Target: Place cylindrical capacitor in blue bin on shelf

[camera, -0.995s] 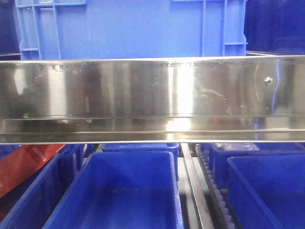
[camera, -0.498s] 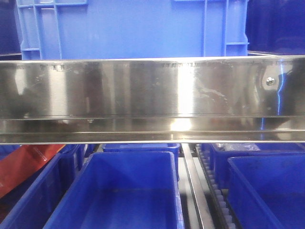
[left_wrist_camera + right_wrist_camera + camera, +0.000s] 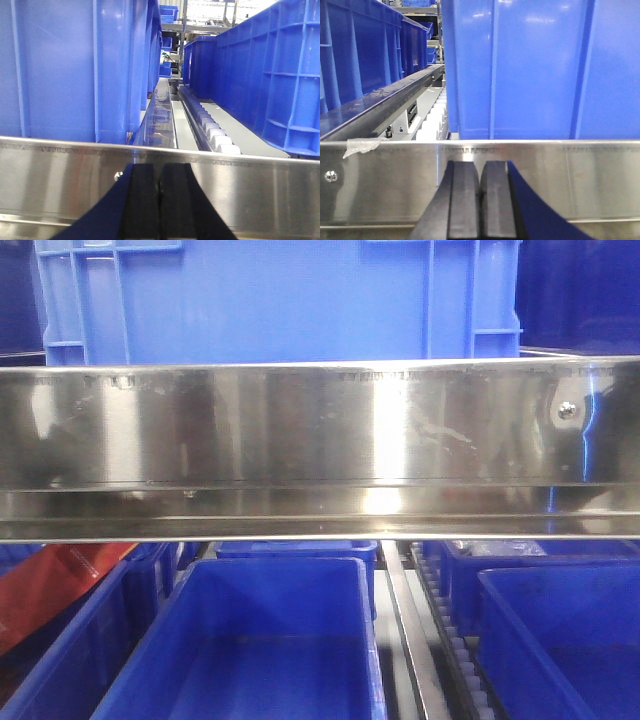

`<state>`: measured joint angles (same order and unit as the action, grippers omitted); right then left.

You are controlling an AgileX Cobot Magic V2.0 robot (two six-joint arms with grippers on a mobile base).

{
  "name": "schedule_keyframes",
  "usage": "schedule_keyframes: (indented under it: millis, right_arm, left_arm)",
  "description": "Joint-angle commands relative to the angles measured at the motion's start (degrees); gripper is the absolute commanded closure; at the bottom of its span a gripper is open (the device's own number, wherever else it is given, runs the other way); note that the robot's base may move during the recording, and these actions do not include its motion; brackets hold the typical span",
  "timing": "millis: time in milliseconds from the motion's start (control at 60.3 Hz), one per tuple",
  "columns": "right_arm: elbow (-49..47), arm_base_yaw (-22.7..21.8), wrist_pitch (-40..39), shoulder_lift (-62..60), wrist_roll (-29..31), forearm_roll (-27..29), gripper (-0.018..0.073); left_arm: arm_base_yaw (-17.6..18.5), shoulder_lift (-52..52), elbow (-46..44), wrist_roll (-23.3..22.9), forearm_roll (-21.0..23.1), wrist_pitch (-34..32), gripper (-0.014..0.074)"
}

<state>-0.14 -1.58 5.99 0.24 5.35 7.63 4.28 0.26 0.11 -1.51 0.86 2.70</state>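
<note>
Shifted slightly rightward in the front view since a second ago: screw [image 3: 567, 411] on the shelf's front rail [image 3: 300, 425] a touch further toward 3 o'clock; no change from half a second ago.

Front view, left to right: red-orange object [image 3: 50, 585] at 8 o'clock, wedged beside a dark blue bin [image 3: 95, 640]; open blue bin [image 3: 255, 640] at 6 o'clock under the rail, nothing seen inside; roller track [image 3: 450, 640] at 5 o'clock; another blue bin [image 3: 570, 640] at 4 o'clock. Above the rail, at 12 o'clock, large lighter blue crate [image 3: 275, 300]. No arm or pincer seen here.

Left wrist view: left pincer [image 3: 160, 207] at 6 o'clock, black fingers [image 3: 142, 205] pressed together, closed, nothing visible between them; close before the steel rail [image 3: 60, 180]. Behind the rail, tall blue bin wall [image 3: 65, 70] at 10 o'clock, white rollers [image 3: 215, 137] running toward 12 o'clock, more blue bins [image 3: 270, 80] at 2 o'clock.

Right wrist view: row of blue bins [image 3: 365, 55] at 10 o'clock, torn tape [image 3: 360, 146] on the rail [image 3: 580, 180] at 8 o'clock, right pincer [image 3: 480, 207] at 6 o'clock, fingers [image 3: 464, 205] closed together, empty as far as visible. Big blue bin [image 3: 540, 70] filling 12 to 3 o'clock just behind the rail.

Cylindrical capacitor: not seen in any view; whereabouts cannot be told.
</note>
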Motion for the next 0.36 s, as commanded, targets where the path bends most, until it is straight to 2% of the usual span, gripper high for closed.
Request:
schedule_keyframes:
  millis: [0, 348]
  right_arm:
    - [0.14, -0.18, -1.41, -0.24, 0.02, 0.33, 0.0713]
    - [0.14, -0.18, -1.41, -0.24, 0.02, 0.33, 0.0713]
  left_arm:
    - [0.05, -0.26, -0.11, 0.0, 0.46, -1.1, 0.0707]
    - [0.05, -0.26, -0.11, 0.0, 0.46, -1.1, 0.0707]
